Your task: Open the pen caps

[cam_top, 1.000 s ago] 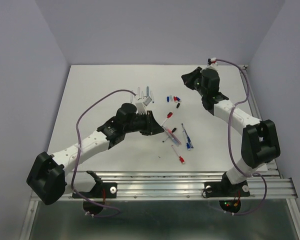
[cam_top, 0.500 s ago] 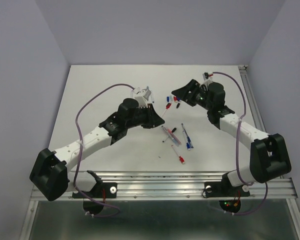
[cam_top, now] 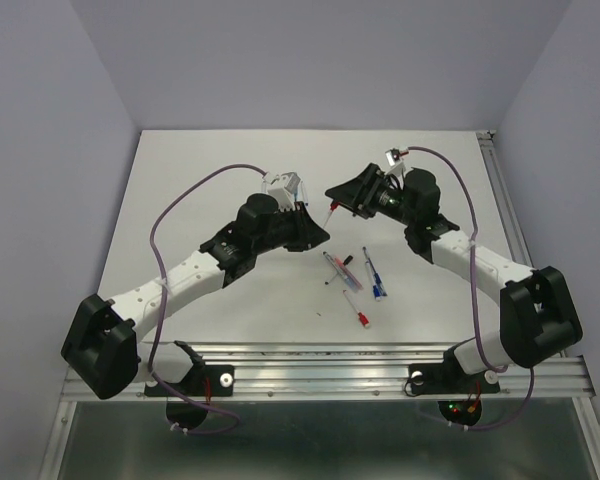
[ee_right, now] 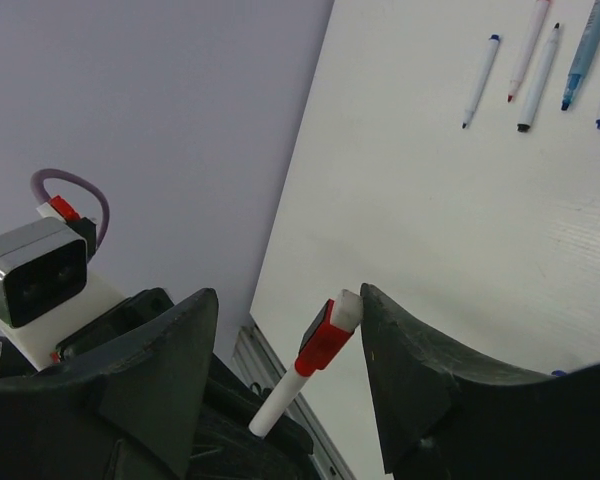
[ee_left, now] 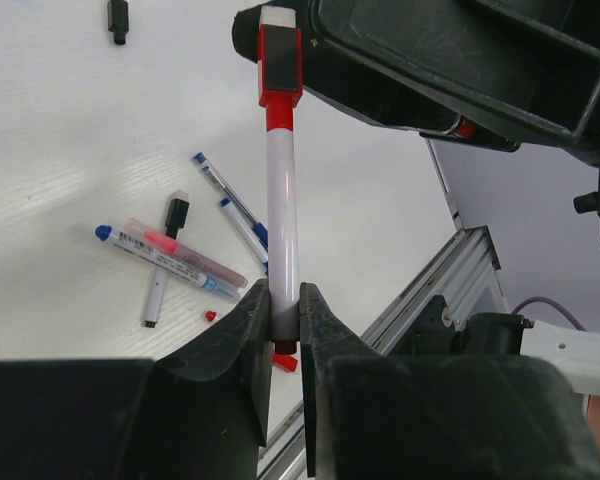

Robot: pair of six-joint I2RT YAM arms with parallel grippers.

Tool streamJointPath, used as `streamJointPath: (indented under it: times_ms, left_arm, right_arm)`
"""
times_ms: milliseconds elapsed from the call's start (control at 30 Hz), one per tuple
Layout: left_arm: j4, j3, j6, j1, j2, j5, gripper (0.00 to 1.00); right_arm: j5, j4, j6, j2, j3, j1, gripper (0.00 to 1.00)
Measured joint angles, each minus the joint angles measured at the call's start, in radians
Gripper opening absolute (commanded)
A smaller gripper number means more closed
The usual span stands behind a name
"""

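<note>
The left gripper has its jaws narrow, clamped on the lower barrel of a white pen, which it holds up above the table with the red cap pointing toward the other arm. The right gripper has its jaws wide. In the right wrist view one jaw stands on each side of the red cap and neither touches it. This cap is on its pen, so the pull for this one is not yet made; by my judgement the step in hand is closing on the cap and drawing it off along the barrel. Near the front of the table lies a small cluster of pens, with their caps still on. A loose black cap lies apart from them, and a tiny red piece just beside them. The task looks partly done.
</note>
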Motion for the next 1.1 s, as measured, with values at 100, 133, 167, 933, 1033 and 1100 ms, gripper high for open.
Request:
streamJointPath:
  times_ms: [100,133,167,933,1033,1100]
  left_arm:
    - [0.005,0.0,-0.006,0.0,0.002,-0.005,0.0]
    - [0.006,0.0,-0.008,0.0,0.002,-0.006,0.0]
    - [0.008,0.0,-0.01,0.0,0.002,-0.007,0.0]
    - [0.049,0.0,-0.024,0.0,0.003,-0.013,0.0]
    - [0.048,0.0,-0.024,0.0,0.008,-0.008,0.08]
    - [0.047,0.003,-0.024,0.0,0.014,0.0,0.38]
  right_arm:
    - [0.0,0.001,0.018,0.0,-0.001,0.01,0.62]
    - [0.003,0.001,0.024,0.0,-0.002,0.013,0.62]
    - [0.004,0.001,0.027,0.0,-0.002,0.013,0.62]
    - [0.03,0.002,0.099,0.004,-0.005,0.026,0.14]
    - [0.022,0.011,0.109,0.004,-0.005,0.026,0.03]
    - [0.021,0.011,0.109,0.004,-0.005,0.026,0.01]
